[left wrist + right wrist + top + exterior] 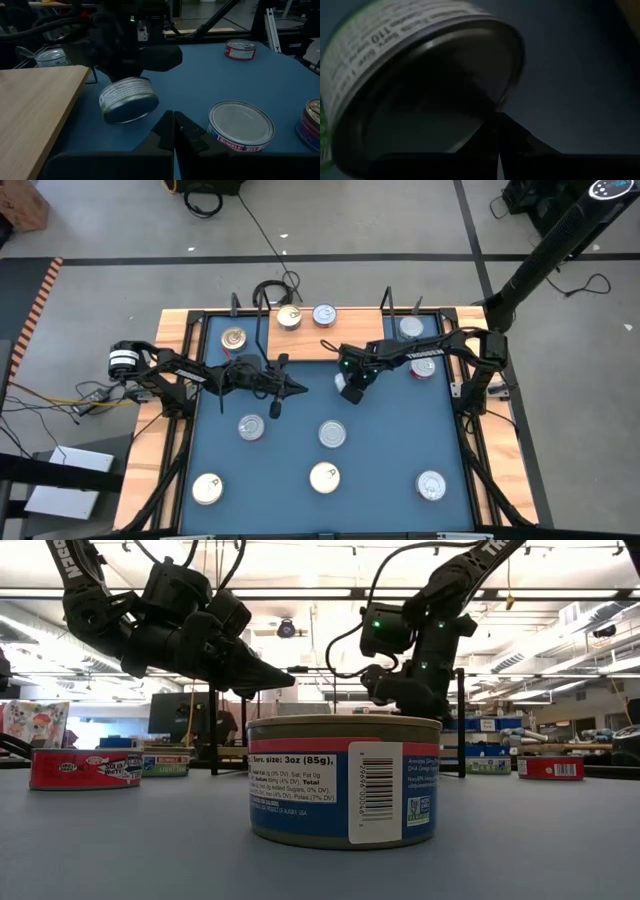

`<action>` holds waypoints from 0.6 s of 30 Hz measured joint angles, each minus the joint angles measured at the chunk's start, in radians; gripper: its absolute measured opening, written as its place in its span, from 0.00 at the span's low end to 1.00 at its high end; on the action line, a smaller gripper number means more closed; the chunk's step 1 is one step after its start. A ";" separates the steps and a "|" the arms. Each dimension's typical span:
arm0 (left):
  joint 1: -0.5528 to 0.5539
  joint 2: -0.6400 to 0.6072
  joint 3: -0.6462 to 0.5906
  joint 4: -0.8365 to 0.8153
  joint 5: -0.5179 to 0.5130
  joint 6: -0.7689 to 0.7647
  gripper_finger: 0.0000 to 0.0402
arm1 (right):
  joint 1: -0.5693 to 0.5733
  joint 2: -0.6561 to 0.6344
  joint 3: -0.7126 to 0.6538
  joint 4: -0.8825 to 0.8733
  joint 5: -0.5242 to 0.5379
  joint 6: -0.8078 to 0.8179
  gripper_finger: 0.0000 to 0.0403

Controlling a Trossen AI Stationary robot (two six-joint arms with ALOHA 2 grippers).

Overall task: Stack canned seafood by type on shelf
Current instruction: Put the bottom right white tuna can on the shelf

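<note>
Two dark arms meet over the blue table (390, 450), just in front of the light-wood shelf (310, 340). Right gripper (131, 85) clenches a tilted can (129, 100) by its rim, held clear of the table beside the shelf's front edge. Left gripper (297, 388) hovers nearby, fingers pressed together and holding nothing. Two cans sit on the shelf, among them a gold-topped can (233, 338); eight more rest scattered across the table, including a red-sided can (422, 367).
</note>
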 joint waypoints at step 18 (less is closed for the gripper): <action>0.000 0.000 0.000 0.000 0.000 0.000 0.01 | 0.010 -0.005 0.000 -0.100 0.128 0.034 0.37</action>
